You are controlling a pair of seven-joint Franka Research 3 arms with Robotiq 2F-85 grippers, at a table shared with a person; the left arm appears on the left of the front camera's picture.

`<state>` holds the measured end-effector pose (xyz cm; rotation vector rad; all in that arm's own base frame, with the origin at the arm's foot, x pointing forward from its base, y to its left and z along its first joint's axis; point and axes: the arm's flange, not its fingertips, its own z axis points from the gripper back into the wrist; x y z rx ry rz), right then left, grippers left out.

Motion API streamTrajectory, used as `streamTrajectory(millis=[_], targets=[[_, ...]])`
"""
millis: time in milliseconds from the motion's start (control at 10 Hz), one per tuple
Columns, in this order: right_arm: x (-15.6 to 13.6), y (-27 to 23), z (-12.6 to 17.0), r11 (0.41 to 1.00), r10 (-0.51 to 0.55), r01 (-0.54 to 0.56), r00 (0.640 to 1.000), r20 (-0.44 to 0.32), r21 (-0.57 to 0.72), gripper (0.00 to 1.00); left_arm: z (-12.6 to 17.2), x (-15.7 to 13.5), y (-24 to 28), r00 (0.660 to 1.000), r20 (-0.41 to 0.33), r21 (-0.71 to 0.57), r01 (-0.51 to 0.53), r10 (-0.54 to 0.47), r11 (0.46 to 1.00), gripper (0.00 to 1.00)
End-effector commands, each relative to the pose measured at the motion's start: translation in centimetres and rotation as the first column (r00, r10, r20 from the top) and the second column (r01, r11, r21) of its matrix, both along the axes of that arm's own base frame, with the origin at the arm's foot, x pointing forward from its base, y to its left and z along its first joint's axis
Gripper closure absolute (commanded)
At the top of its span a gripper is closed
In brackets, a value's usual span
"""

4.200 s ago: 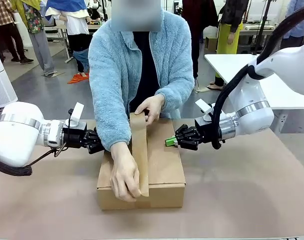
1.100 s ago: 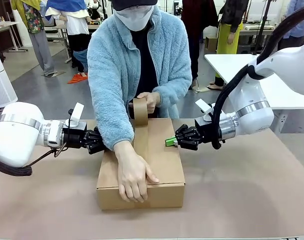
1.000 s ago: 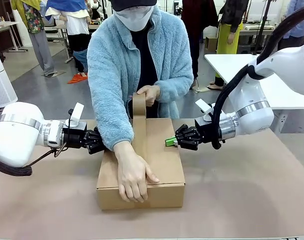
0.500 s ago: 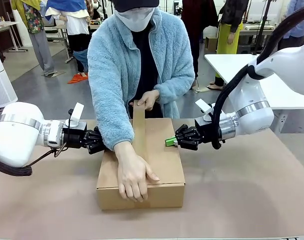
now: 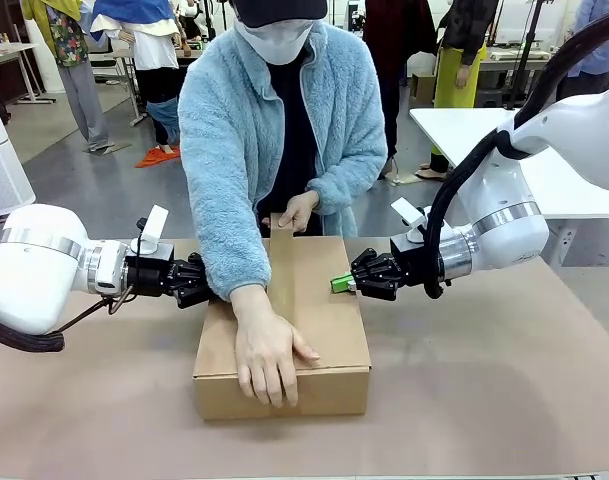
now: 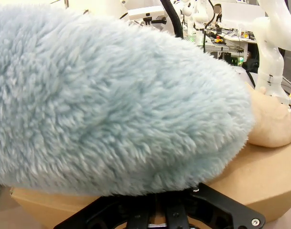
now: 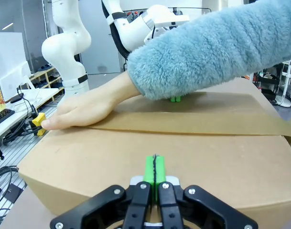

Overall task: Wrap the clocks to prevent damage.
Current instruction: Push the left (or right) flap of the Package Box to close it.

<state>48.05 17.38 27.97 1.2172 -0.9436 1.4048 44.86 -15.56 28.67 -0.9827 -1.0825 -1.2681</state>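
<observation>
A shut cardboard box lies mid-table; the clocks are hidden. A strip of brown tape runs along its lid. The person's near hand presses the tape at the box's front edge, and the far hand holds the tape at the back edge. My left gripper is at the box's left side, shut, half hidden behind the fluffy blue sleeve. On the other side, my right gripper is shut, its green pads together against the box's upper right edge.
Brown paper covers the table. A white table stands at the back right, and people stand farther off. The person leans over the far side of the table, with one arm across the box.
The person's far hand has brought the raised tape a little lower over the box's back edge. The near hand stays pressed on the front. Neither arm has moved.
</observation>
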Motion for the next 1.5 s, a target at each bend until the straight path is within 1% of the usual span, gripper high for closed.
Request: streamTrajectory(millis=[0, 1400], targets=[[-0.12, 0.06, -0.34, 1.000, -0.004, 0.005, 1.000, 0.013, -0.009, 0.99, -0.41, -0.09, -0.04, 1.000, 0.003, 0.009, -0.002, 0.002, 1.000, 1.00], [-0.12, 0.06, -0.34, 1.000, -0.004, 0.005, 1.000, 0.013, -0.009, 0.99, -0.41, -0.09, -0.04, 1.000, 0.003, 0.009, -0.002, 0.002, 1.000, 1.00]])
